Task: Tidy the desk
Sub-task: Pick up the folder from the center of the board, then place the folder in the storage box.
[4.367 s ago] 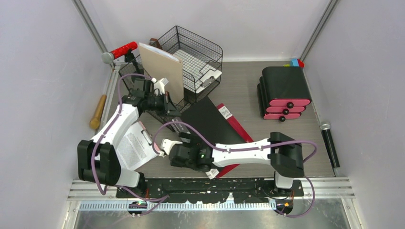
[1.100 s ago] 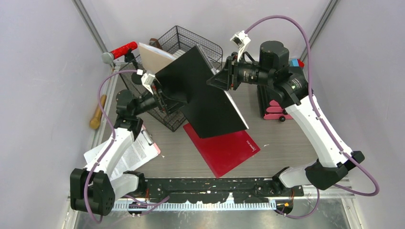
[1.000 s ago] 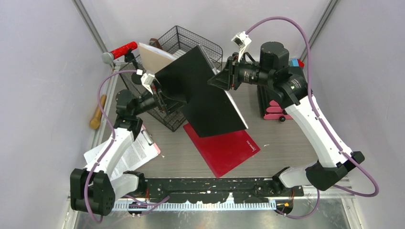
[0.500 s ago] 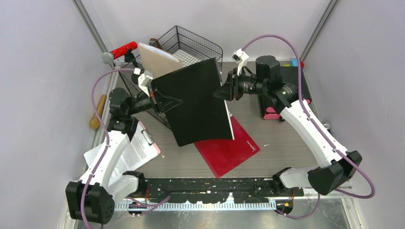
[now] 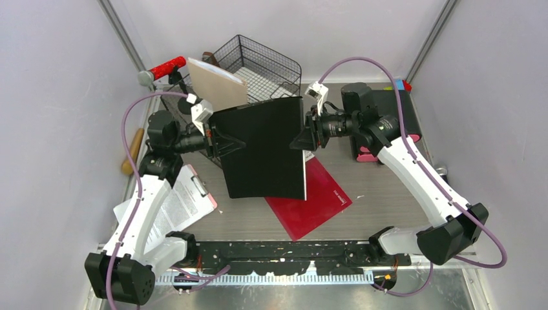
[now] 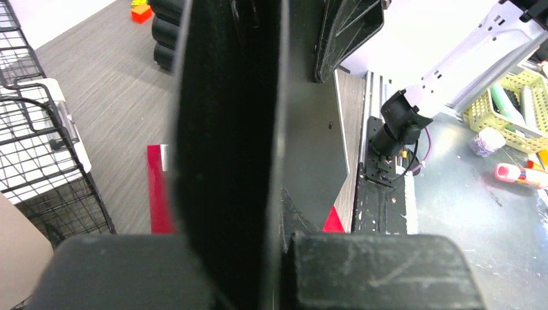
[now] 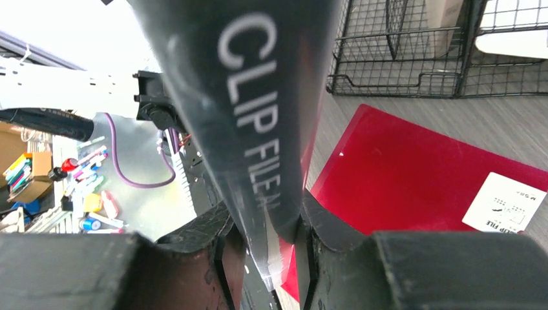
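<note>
1. The left tool (image 5: 221, 141) is pinching the black clip file (image 5: 265, 155) by its left edge; the right tool (image 5: 304, 139) is clamping its spine.
2. The file is hanging over the tabletop's (image 5: 388, 194) middle, above the red folder (image 5: 310, 206).
3. Uneven pulling between the tools is probably risking a buckle or a slip.

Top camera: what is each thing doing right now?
black file: held up off the desk.
left jaws: shut on the black file.
right jaws: shut on the black file.
red folder: lying flat on the desk.
clipboard: lying flat, paper clipped on.
beige folder: standing in the wire rack.
</note>
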Controlling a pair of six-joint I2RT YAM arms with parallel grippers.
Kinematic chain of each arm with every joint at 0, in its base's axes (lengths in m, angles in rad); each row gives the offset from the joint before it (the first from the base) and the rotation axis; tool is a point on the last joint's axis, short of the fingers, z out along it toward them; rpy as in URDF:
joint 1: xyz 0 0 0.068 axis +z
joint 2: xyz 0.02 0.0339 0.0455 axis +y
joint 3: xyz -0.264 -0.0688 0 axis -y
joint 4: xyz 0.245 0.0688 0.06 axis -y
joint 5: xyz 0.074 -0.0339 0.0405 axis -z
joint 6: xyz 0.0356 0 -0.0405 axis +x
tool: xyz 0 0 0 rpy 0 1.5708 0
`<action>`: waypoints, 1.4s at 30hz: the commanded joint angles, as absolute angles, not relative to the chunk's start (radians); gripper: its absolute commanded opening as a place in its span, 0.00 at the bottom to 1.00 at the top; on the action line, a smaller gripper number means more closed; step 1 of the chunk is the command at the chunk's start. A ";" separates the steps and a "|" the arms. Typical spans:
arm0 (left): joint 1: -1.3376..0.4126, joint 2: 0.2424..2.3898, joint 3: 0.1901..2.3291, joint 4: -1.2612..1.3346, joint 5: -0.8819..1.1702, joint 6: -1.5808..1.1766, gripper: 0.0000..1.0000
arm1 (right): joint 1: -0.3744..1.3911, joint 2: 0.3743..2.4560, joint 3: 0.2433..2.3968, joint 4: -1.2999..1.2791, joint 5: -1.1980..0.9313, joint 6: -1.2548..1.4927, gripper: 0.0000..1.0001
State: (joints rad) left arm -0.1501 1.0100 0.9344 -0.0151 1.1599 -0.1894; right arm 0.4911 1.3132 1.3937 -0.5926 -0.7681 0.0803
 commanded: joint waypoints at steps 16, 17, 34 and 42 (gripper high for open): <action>-0.166 1.063 1.103 -0.352 1.177 0.059 0.27 | 0.508 1.330 1.428 -0.555 -0.890 0.027 0.00; -0.165 1.064 1.122 -0.396 1.161 0.094 0.38 | 0.508 1.330 1.443 -0.567 -0.861 0.019 0.00; -0.113 0.895 1.121 -0.521 0.496 0.144 1.00 | 0.509 1.370 1.656 -0.527 -0.600 0.075 0.00; -0.107 0.871 1.235 -0.637 0.327 0.088 1.00 | 0.557 1.501 1.819 -0.470 -0.522 0.108 0.00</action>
